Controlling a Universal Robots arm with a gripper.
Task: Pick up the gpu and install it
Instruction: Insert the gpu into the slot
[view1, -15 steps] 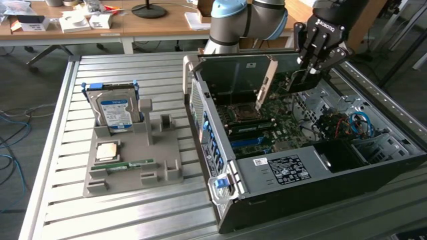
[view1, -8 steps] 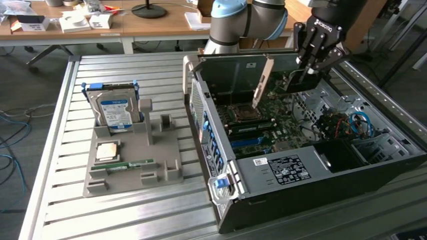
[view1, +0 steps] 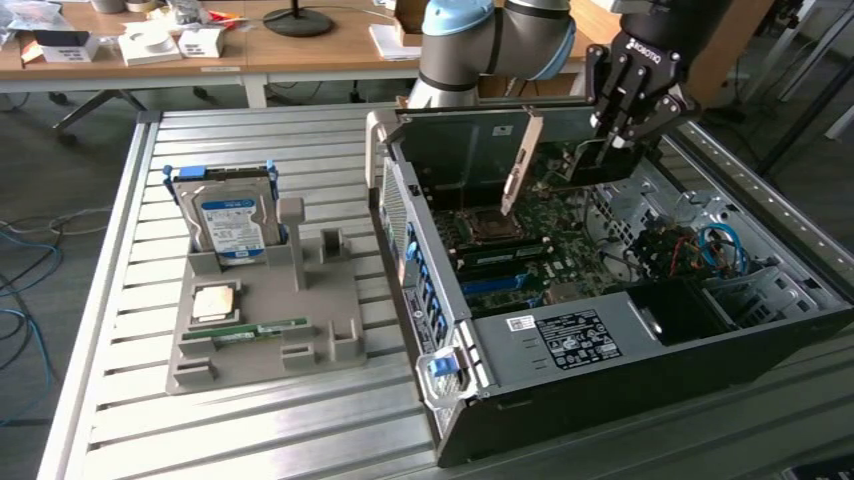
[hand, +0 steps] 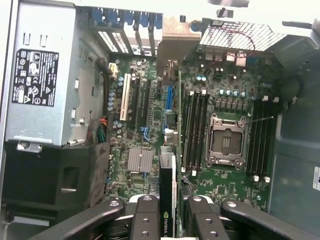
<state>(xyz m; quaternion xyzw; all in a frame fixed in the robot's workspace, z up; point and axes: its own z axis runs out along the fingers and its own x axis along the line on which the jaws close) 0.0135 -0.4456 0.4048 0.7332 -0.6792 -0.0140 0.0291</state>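
Observation:
The gpu hangs tilted over the open computer case, its tan-brown end toward the exterior view's left and its dark body running to my gripper. The gripper is shut on the card's far end, above the motherboard. In the wrist view the gpu shows edge-on between my gripper's black fingers, with a green logo on its edge. It runs along the expansion slots beside the memory slots, its tan bracket near the case's rear wall. I cannot tell whether it touches a slot.
A grey parts holder on the slatted table carries a silver hard drive with a blue label, a small chip and a green memory stick. Inside the case are the power supply and the processor socket. Desks stand behind.

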